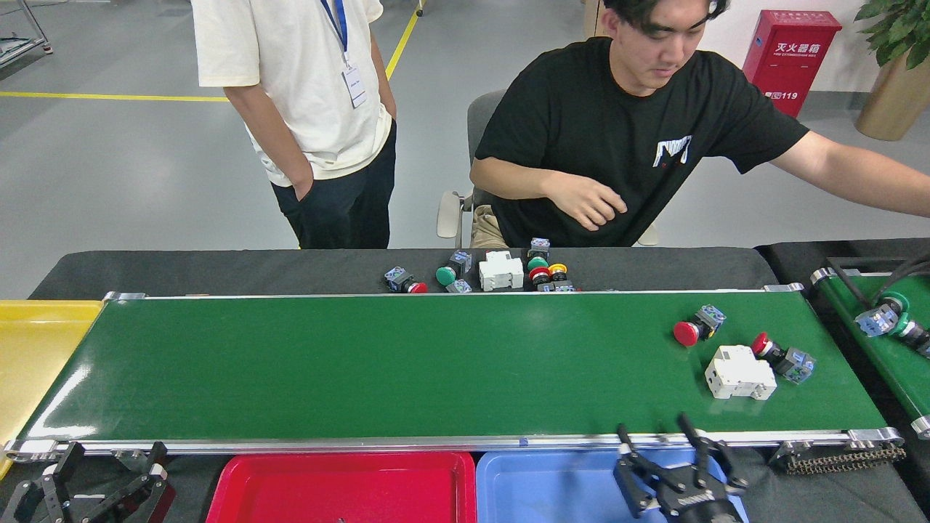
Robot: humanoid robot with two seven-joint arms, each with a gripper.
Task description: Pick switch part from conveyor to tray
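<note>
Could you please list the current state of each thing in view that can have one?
Right end effector: open, empty, at the conveyor's near rail.
Left end effector: open, empty, below the conveyor's near rail.
Conveyor: carrying three parts at its right end.
White breaker: lying on the belt.
Two red switches: on their sides.
Red tray: looks empty.
Blue tray: looks empty.
</note>
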